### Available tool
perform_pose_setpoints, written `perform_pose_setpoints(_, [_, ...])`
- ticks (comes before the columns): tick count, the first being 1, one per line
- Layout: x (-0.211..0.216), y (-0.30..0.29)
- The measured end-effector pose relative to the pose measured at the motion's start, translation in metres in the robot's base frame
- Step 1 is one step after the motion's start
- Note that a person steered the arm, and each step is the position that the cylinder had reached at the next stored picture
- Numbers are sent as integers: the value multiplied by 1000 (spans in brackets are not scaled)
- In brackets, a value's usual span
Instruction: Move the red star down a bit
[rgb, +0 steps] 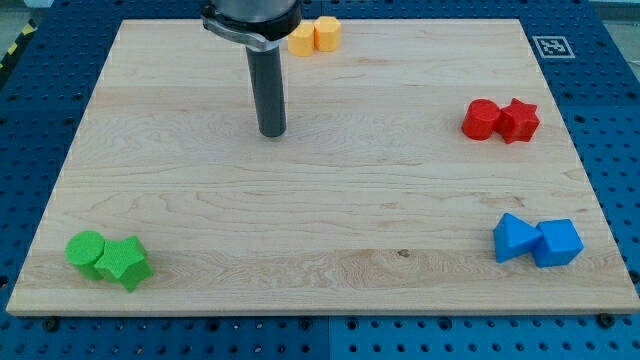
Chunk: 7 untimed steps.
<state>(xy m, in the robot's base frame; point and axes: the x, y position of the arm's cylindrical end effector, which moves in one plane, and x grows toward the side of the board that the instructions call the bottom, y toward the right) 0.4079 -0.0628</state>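
The red star (519, 120) lies near the view's right edge, in the upper half of the wooden board (330, 215). A red cylinder (481, 119) touches its left side. My tip (272, 133) rests on the board well to the left of the red star, in the upper middle. The rod rises from it to the view's top. The tip touches no block.
Two yellow blocks (314, 36) sit together at the view's top, just right of the rod. A green cylinder (86, 250) and green star (125, 262) lie at the bottom left. A blue triangle (513, 237) and blue cube (557, 242) lie at the bottom right.
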Motion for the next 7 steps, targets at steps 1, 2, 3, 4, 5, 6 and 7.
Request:
perform_pose_setpoints(1, [0,0])
perform_pose_setpoints(2, [-10,6])
perform_pose_setpoints(3, [-33,40])
perform_pose_setpoints(4, [-46,79])
perform_pose_setpoints(5, [-47,114])
perform_pose_setpoints(6, [-47,114])
perform_pose_setpoints(7, [-57,132])
